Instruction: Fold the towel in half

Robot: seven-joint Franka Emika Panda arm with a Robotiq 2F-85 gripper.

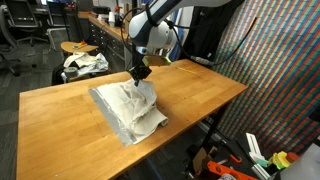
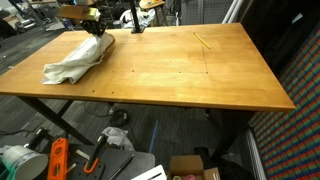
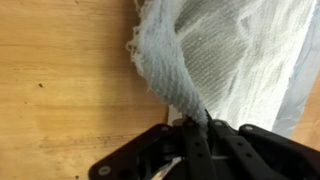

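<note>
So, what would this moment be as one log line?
end effector: shut on towel | towel: bunched on table, edge raised

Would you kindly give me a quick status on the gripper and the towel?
Gripper shut, pinching towel edge. Towel bunched on table, fold not finished. Nothing seen in the way.

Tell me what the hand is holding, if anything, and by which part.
The hand is shut on the towel, pinching a gathered, twisted bit of its edge; whether that is a corner cannot be told.
</note>
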